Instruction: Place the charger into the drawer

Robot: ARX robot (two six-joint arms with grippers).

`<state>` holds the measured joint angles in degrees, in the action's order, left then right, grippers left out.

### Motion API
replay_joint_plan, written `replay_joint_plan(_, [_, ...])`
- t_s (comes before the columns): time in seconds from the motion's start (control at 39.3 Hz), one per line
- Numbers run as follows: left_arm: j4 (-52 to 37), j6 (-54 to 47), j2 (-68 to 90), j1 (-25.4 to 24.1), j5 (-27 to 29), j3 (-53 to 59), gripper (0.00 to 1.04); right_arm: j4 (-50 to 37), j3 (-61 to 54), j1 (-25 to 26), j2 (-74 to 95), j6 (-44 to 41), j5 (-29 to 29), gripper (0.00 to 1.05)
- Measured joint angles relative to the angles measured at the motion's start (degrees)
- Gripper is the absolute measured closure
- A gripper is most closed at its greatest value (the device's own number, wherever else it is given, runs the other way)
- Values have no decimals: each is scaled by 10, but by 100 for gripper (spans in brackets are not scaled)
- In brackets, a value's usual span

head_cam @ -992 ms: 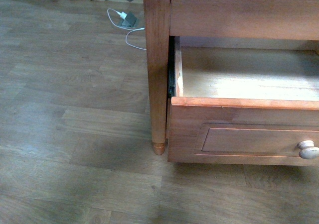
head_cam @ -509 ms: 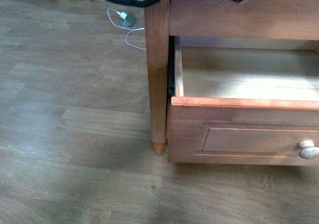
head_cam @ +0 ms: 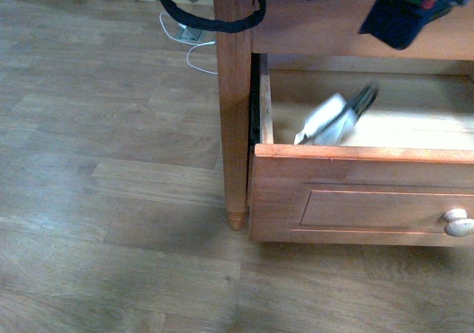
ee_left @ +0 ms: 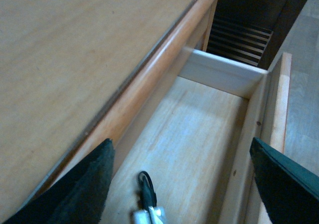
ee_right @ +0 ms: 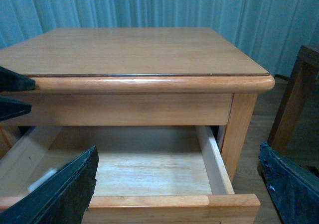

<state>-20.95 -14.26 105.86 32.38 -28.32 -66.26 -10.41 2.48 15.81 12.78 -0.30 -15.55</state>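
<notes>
The charger (head_cam: 331, 120), a white block with a black cable, is a blurred streak inside the open drawer (head_cam: 355, 192), just behind its front rim. My left gripper (head_cam: 359, 0) is open above the drawer at the top of the front view, apart from the charger. In the left wrist view the charger (ee_left: 148, 208) lies low between the open fingers (ee_left: 82, 184) over the drawer floor (ee_left: 189, 134). My right gripper (ee_right: 174, 194) is open and empty, facing the drawer's front rim (ee_right: 149, 200). A white streak of the charger (ee_right: 42, 180) shows at the drawer's left.
A grey-green block with a loose white cable (head_cam: 191, 31) lies on the wooden floor at the back. The table leg (head_cam: 234, 111) stands left of the drawer. A black cable loop (head_cam: 215, 22) hangs from the arm. Dark wooden furniture (ee_right: 294, 94) stands right of the table.
The left gripper has come down into the top of the front view. The charger, not seen before, now shows blurred inside the drawer, apart from the gripper.
</notes>
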Motion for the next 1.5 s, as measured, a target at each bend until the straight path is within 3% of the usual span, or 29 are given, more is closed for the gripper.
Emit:
replay_joint_plan(0.15, [-19,17,-15,-3,52,2,5,0,0,0,0,0,0,9])
replay_joint_plan(0.46, [-56,50,-78,-45,199,52,6,0,0,0,0,0,0,9])
replay_joint_plan(0.71, [-76,75,-221,-115,260,173,6,0,0,0,0,0,0,9])
replay_joint_plan(0.79, [-66,85,-309,-122,308,243,6,0,0,0,0,0,0,9])
replay_joint_plan(0.99, [-19,138,-485,-156,344,356,6,0,0,0,0,1,0,9])
replay_joint_plan(1.25, [-17,163,-511,-163,346,370,6,0,0,0,0,1,0,9])
replay_joint_plan(1.27, [-21,160,-511,-162,359,372,8,0,0,0,0,1,0,9])
replay_joint_plan(1.32, [-63,155,-522,-165,420,401,21,0,0,0,0,1,0,9])
replay_joint_plan(1.5, [-84,149,-576,-200,403,477,51,0,0,0,0,1,0,9])
